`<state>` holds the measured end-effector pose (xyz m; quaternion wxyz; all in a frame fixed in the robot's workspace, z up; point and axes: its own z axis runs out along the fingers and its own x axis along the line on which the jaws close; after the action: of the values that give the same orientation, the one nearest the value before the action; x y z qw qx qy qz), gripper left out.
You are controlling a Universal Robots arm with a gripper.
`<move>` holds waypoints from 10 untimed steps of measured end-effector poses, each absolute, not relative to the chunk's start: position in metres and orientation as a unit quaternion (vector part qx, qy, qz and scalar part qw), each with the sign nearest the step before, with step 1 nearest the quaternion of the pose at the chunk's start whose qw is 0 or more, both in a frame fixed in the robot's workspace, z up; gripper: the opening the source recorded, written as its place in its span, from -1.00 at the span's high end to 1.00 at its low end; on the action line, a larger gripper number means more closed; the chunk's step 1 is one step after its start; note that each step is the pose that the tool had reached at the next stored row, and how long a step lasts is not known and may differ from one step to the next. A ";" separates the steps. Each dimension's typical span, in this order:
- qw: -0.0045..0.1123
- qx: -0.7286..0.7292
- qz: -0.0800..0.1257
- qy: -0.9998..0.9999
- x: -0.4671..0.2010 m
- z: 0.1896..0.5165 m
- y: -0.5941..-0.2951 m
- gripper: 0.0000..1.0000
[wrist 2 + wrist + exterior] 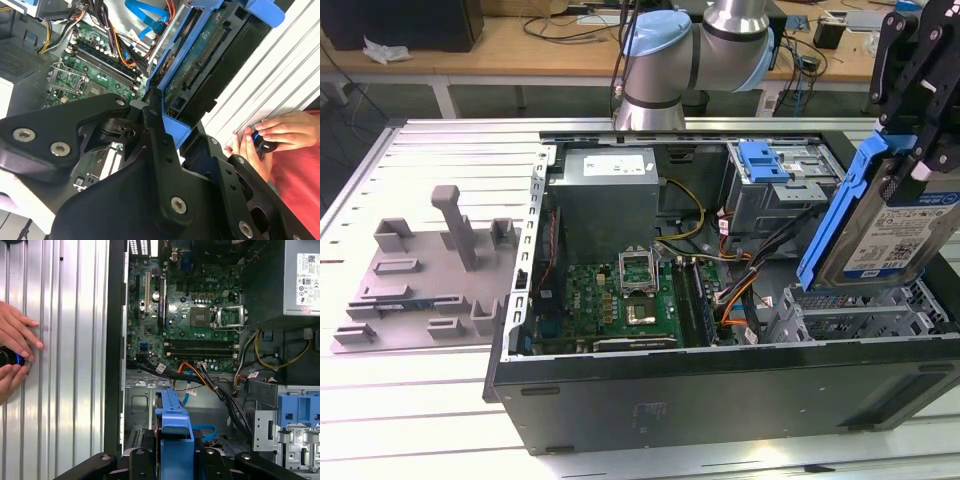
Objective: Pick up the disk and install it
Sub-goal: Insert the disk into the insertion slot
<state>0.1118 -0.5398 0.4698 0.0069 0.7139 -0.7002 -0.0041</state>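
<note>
The disk (890,235) hangs tilted on edge at the exterior view's right, a silver drive with a white-and-blue label in a blue carrier frame. My black gripper (923,150) is shut on its upper end and holds it over the grey metal drive bay (850,312) in the near right corner of the open computer case (720,385). In the second wrist view the disk (200,65) shows its circuit-board side between my gripper's (165,125) fingers. In the first wrist view the blue frame of the disk (174,427) stands edge-on above my gripper (172,462).
Inside the case lie the motherboard (620,300), a grey power supply (605,195), loose cables (730,285) and a blue latch on a metal cage (765,165). A grey tray with upright posts (420,280) sits left of the case. A person's hands (12,357) rest on a knob on the ribbed table.
</note>
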 end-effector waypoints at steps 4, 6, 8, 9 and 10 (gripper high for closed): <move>0.007 0.709 -0.004 -0.705 0.112 0.469 -0.540 0.26; 0.007 0.708 -0.004 -0.706 0.112 0.468 -0.540 0.26; 0.007 0.708 -0.004 -0.706 0.112 0.468 -0.540 0.26; 0.007 0.708 -0.004 -0.706 0.112 0.468 -0.540 0.26; 0.007 0.708 -0.004 -0.706 0.112 0.467 -0.540 0.26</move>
<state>0.1119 -0.5398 0.4672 0.0068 0.7079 -0.7062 -0.0043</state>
